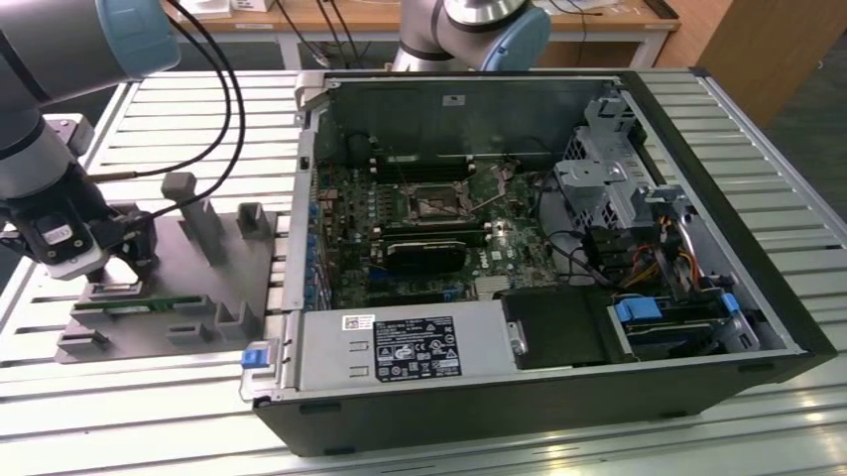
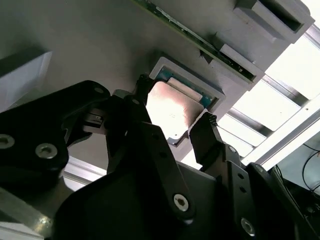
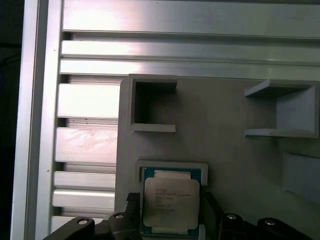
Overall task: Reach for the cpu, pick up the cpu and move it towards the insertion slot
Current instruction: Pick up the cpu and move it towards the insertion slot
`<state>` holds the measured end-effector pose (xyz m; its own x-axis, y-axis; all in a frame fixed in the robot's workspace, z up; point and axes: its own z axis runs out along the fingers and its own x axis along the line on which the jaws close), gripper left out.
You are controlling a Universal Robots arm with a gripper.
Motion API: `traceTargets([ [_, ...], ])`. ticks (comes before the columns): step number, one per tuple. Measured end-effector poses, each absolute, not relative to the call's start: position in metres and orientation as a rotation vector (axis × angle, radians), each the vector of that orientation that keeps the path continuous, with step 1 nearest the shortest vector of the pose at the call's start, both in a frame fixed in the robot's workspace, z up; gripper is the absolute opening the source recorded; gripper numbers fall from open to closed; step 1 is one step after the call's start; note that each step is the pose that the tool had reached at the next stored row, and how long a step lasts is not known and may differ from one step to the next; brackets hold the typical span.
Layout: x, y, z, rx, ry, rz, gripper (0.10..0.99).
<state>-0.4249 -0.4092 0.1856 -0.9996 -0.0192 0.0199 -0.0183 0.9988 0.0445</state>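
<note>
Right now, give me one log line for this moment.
claw: over cpu | cpu: seated in tray pocket | insertion slot: in open case

Hangs at the exterior view's left with the arm (image 1: 38, 129), a thick grey tube below a blue-capped joint, sloping down toward the near side. Ends low in the wrist (image 1: 54, 233), tilted a little. Points the gripper (image 1: 117, 270) straight down, close to the surface beneath. Shows, in both wrist views, black linkage bars pinned with silver screws behind the gripper (image 2: 172, 107). Holds the two black fingers (image 3: 210, 205) apart, tips level, not closed together.
</note>
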Motion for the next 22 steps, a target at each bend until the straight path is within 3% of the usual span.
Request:
traceTargets([
  [1,-0.425,-0.409,0.186,0.029,-3.12,-0.07,0.569],
  [3,-0.425,-0.409,0.185,0.029,-3.12,-0.073,0.529],
  [22,-0.425,-0.409,0.201,0.03,-3.129,-0.083,0.529],
])
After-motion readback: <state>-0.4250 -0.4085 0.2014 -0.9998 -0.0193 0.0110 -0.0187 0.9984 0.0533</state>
